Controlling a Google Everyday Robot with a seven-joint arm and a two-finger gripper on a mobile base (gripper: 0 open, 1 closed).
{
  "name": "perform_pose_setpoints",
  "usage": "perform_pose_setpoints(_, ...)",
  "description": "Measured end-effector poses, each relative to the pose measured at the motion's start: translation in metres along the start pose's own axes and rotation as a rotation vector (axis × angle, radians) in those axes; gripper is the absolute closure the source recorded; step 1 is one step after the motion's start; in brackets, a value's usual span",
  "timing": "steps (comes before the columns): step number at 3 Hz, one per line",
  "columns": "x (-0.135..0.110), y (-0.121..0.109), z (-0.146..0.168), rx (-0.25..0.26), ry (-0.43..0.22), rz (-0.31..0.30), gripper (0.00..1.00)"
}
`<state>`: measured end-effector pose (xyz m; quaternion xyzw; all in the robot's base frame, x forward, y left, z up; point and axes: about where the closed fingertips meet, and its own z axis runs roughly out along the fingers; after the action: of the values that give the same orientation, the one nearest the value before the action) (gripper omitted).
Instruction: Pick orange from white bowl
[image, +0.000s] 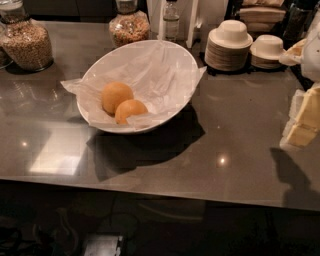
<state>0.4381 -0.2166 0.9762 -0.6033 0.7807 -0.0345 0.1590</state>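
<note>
While the gripper (302, 122) hangs at the counter's (225, 145) right edge, well apart from the fruit, the claw is wide open. The orange (116, 96) lies in the white bowl (172, 107), which stands left of the counter's middle, nearer the back edge. It rests on crinkled paper (160, 75) and touches a deeper-orange fruit (131, 110) on its front-right side. The reach has not begun, I'd say. To do it well, the claw should clear the bowl's high back-right rim, come down from above, and avoid the neighbour and loose paper. The orange looks near round, so it has no real long axis, and I can't make out which way its stem points.
</note>
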Motion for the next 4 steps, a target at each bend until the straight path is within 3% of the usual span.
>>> perform_pose_setpoints(1,0.000,0.000,0.000,0.000,0.000,0.000,0.00)
perform_pose_setpoints(2,-0.012,-0.007,0.003,0.000,-0.065,0.025,0.00)
perform_pose_setpoints(3,-0.042,-0.027,0.013,-0.030,-0.198,0.073,0.00)
perform_pose_setpoints(4,-0.074,-0.058,0.022,-0.050,-0.303,0.185,0.00)
